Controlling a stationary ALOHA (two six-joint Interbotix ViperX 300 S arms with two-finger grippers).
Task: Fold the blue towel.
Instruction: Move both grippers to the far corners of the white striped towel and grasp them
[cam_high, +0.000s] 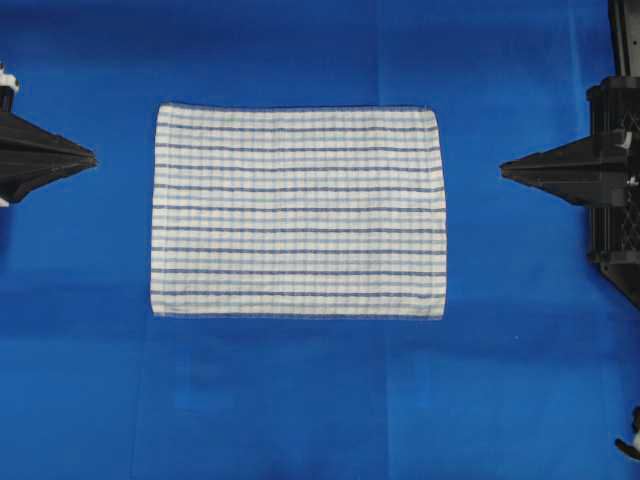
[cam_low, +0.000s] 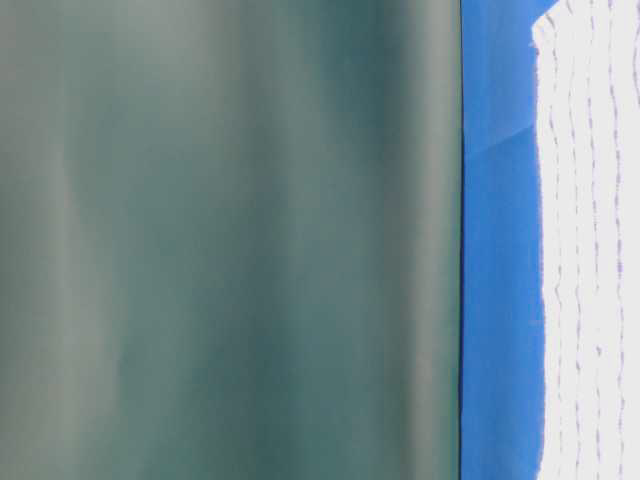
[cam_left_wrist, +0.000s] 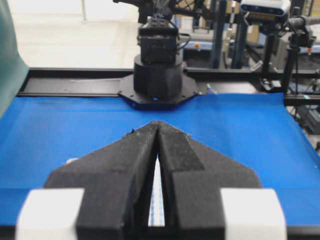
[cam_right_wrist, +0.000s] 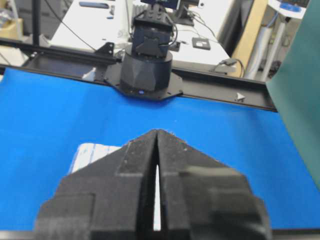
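With the blue towel (cam_high: 298, 211) lying flat and unfolded between them, the left gripper (cam_high: 92, 157) and right gripper (cam_high: 504, 170), jaws pressed together and empty, should open before pinching two corners of one towel edge.

blue towel (cam_high: 298, 212) white, thin blue and faint pale stripes crossing in a check; table covering (cam_high: 300, 400) plain solid blue; left gripper (cam_high: 88, 157) and right gripper (cam_high: 508, 169) black; blurred panel (cam_low: 230, 240) dull green
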